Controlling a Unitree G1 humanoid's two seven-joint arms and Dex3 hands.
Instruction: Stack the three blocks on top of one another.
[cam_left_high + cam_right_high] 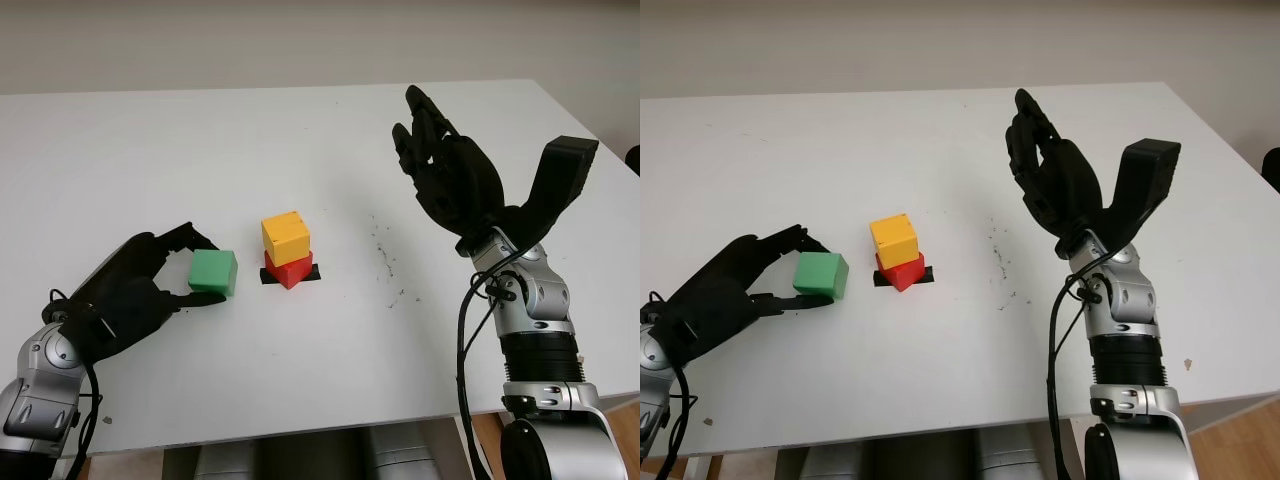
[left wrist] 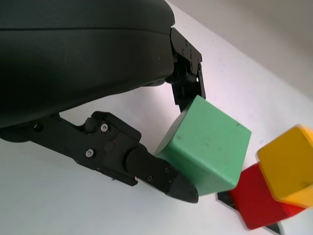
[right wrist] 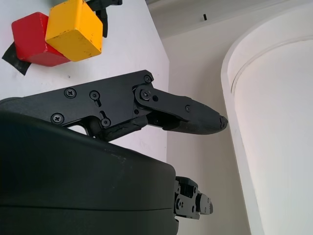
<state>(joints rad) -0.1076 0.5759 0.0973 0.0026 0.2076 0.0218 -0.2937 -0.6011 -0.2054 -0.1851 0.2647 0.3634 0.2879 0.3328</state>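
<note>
A yellow block [image 1: 286, 237] sits skewed on top of a red block [image 1: 290, 270] near the middle of the white table [image 1: 330, 350]. Just to their left is a green block [image 1: 213, 272], with my left hand [image 1: 203, 270] shut on it: one finger [image 2: 188, 83] presses its far side and the thumb [image 2: 171, 183] its near side. I cannot tell whether the green block touches the table. My right hand [image 1: 425, 150] is open, raised above the table to the right of the stack, holding nothing. The stack [image 3: 58, 32] also appears in the right wrist view.
A black tape mark [image 1: 312, 274] lies under the red block. Dark specks [image 1: 385, 258] dot the table right of the stack. The table's front edge [image 1: 300, 430] runs close to both arms.
</note>
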